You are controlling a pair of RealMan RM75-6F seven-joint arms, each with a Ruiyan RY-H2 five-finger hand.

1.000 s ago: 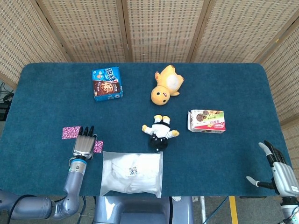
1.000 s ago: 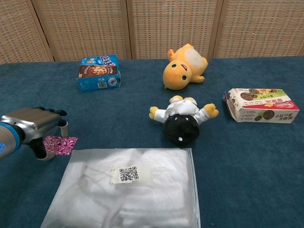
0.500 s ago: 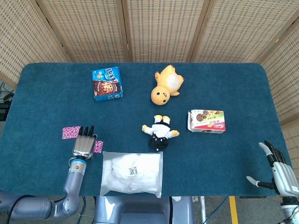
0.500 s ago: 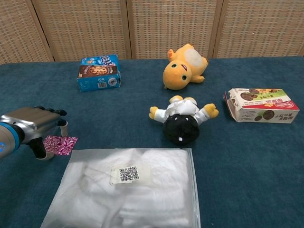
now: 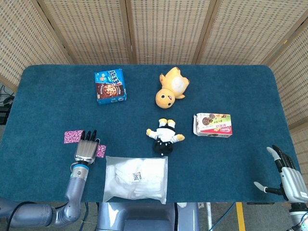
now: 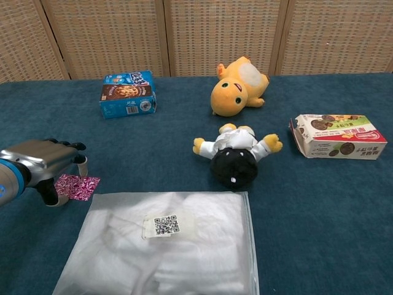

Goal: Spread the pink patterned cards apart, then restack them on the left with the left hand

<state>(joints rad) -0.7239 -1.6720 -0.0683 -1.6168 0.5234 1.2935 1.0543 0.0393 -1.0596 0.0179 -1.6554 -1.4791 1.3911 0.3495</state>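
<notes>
Fingers (image 5: 88, 135) of the left hand (image 5: 86, 149) lay flat on the blue surface (image 5: 231, 86), holding nothing. One pink card (image 5: 73, 136) peeked out left of them, another pink card (image 5: 101, 151) right. The right hand (image 5: 288, 177) hung open past the surface's edge.

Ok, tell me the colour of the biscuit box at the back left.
Blue box with a brown front, clearest in the chest view.

head view high, looking down, chest view low, nearer, both showing table (image 5: 48, 96)

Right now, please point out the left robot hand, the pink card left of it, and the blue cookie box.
left robot hand (image 5: 86, 149), head view, metal back.
pink card (image 5: 72, 136), head view, centre.
blue cookie box (image 6: 127, 94), chest view, front face.
</notes>
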